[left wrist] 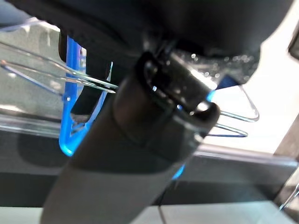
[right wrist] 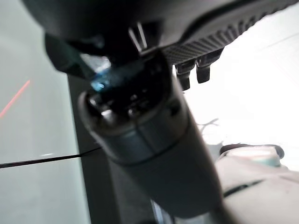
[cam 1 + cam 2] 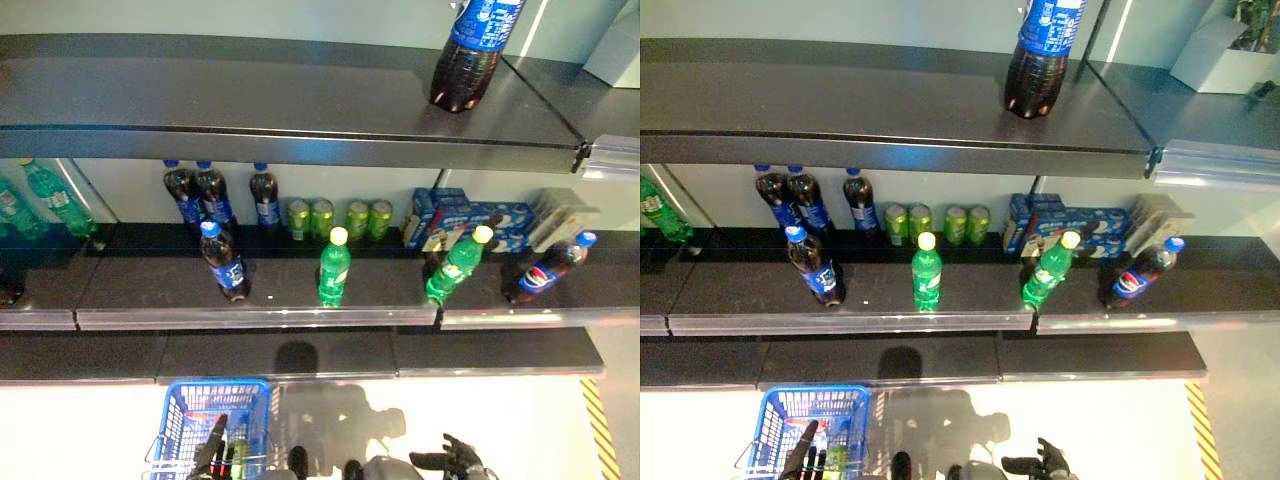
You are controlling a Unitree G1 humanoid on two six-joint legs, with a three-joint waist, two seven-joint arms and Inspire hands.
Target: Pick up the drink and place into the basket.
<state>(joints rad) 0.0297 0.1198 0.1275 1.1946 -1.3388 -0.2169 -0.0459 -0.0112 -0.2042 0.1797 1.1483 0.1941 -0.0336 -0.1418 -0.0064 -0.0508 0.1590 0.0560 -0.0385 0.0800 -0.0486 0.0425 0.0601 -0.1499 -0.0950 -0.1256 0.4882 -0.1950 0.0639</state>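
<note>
1. Four bottles stand along the front of the middle shelf (image 3: pixel 270 300): a dark bottle (image 3: pixel 225 262) with a blue cap, an upright green bottle (image 3: pixel 334 268) with a yellow cap, a leaning green bottle (image 3: pixel 455 265), and a leaning dark bottle (image 3: pixel 545 272). None is in a hand, so as far as you can see the pick has not begun.
2. The task does not say which drink is meant. All of them sit on the shelves, well apart from both hands.
3. The blue basket (image 3: pixel 215 384) is low on the robot's left. Something green and red shows through its mesh, but you cannot tell whether it is a drink.
4. The left hand (image 3: pixel 215 445) lies over the basket by its wire handles. Its fingers are closed round them.
5. The right hand (image 3: pixel 455 458) hangs low on the right, fingers loose and spread, holding nothing.
6. I judge that the whole job is left: reach, grasp, carry, place.
7. Labels: the dark bottles wear blue wrappers and the green ones match their bottles. The green cans (image 3: pixel 340 218) and blue cartons (image 3: pixel 465 218) at the back carry print too small to read.
</note>
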